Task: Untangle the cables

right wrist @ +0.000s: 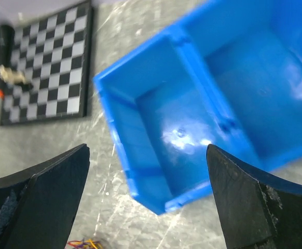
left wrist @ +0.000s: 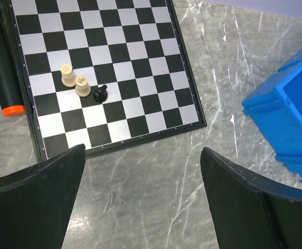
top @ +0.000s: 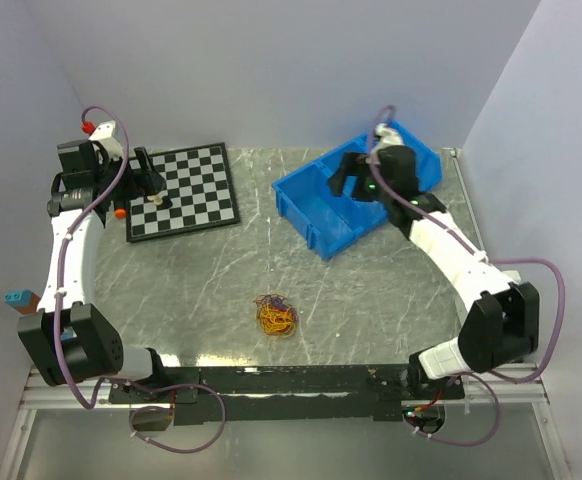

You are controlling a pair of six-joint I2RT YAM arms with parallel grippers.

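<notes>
1. The cables (top: 276,316), a small tangled clump of very thin yellow-orange, red and purple wire strands in curly loops, lie on the bench just below the centre of the top view. They are on their own, and nothing touches them.
2. A few strands of the same clump show at the bottom edge of the right wrist view (right wrist: 83,243), left of centre.
3. The grey marbled stone-look bench (top: 391,290) carries everything else.
4. The blue plastic bin with two compartments (top: 311,222) sits in the upper right of the top view, well apart from the clump.
5. The right fingers (right wrist: 42,192), black and wedge-shaped, hang over the bin's compartment nearer the middle of the top view. They are spread wide and hold nothing.
6. The flat black-and-white chessboard with a dark frame (top: 186,190) lies in the upper left of the top view, also well apart from the clump.
7. In the left wrist view, two cream chess pieces (left wrist: 74,81) stand upright and touching on the board. A small black pawn (left wrist: 99,93) is just beside them, to their right.
8. A black cylinder with an orange tip (left wrist: 0,62) lies along the board's left edge in that view.
9. The left fingers (left wrist: 37,192), black like the others, hover over the left part of the board. They are spread wide with nothing between them.
</notes>
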